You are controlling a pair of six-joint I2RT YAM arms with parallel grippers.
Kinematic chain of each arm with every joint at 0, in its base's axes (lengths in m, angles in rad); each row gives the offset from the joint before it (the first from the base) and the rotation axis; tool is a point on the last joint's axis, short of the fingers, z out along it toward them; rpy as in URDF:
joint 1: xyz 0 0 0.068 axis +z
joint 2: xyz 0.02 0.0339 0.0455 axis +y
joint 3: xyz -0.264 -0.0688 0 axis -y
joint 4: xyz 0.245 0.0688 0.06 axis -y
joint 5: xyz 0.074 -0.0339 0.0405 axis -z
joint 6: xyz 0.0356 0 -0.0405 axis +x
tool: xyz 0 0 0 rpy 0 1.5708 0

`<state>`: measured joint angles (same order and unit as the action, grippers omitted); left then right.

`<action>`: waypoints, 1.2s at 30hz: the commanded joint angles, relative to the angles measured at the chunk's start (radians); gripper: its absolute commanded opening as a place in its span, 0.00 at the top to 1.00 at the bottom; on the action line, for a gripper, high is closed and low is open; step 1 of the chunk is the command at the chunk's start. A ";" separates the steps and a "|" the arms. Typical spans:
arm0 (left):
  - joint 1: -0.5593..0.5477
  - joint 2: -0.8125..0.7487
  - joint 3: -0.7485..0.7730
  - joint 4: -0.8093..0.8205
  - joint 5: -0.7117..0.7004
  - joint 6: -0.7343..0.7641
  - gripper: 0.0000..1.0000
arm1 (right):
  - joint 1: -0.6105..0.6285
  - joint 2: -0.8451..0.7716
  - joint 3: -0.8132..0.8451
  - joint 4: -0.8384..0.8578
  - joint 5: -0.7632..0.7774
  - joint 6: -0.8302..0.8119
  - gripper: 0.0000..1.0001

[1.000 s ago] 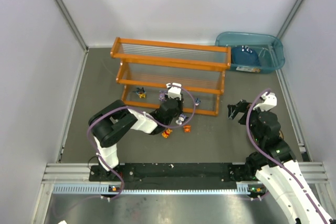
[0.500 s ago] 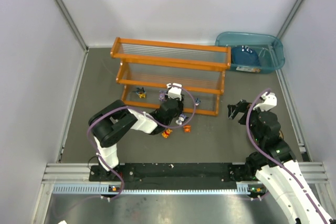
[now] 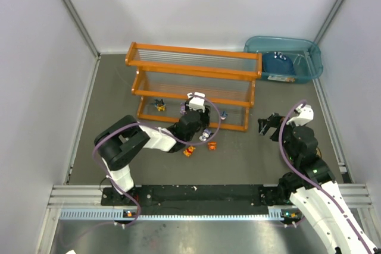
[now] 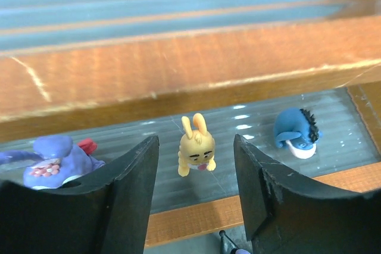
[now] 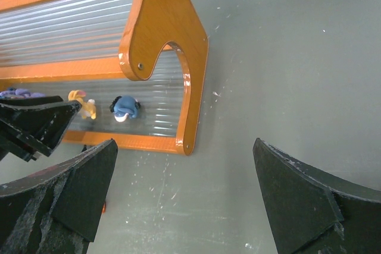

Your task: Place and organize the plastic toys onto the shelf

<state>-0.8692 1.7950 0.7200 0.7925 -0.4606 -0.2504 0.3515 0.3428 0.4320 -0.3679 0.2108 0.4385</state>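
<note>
Risk, top view: left jaws at the bottom tier of the shelf (image 3: 193, 81); orange toys (image 3: 188, 151) lie on the tabletop (image 3: 238, 165) beside the arm and could be swept.
Left wrist: jaws wide, empty, flanking the yellow rabbit (image 4: 195, 153); a crooked pull-out may topple it or the purple toy (image 4: 56, 162).
Right wrist: jaws wide, empty, near the shelf's end.

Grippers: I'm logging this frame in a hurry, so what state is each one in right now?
Left gripper: open, empty; the yellow rabbit toy stands free on the shelf.
Right gripper: open, empty.
</note>
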 commanded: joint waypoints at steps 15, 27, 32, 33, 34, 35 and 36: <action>-0.151 -0.318 -0.067 -0.276 -0.183 -0.100 0.30 | 0.007 0.001 0.004 0.012 -0.011 -0.004 0.01; -0.427 -0.247 0.033 -0.719 -0.345 -0.645 0.29 | 0.009 -0.022 -0.001 0.006 -0.019 0.000 0.01; -0.447 -0.206 0.048 -0.765 -0.374 -0.707 0.28 | 0.007 -0.025 0.001 0.006 -0.022 0.003 0.01; -0.447 -0.201 0.048 -0.757 -0.372 -0.702 0.28 | 0.009 -0.025 0.001 0.006 -0.022 0.002 0.01; -0.445 -0.192 0.052 -0.754 -0.371 -0.698 0.28 | 0.009 -0.025 -0.001 0.006 -0.022 0.000 0.01; -0.447 -0.187 0.053 -0.753 -0.374 -0.695 0.28 | 0.009 -0.027 -0.001 0.004 -0.022 0.002 0.01; -0.448 -0.184 0.055 -0.753 -0.377 -0.693 0.28 | 0.009 -0.025 -0.001 0.006 -0.024 0.002 0.01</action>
<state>-1.3121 1.5940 0.7387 0.0494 -0.7898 -0.8970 0.3515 0.3271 0.4316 -0.3683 0.1947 0.4389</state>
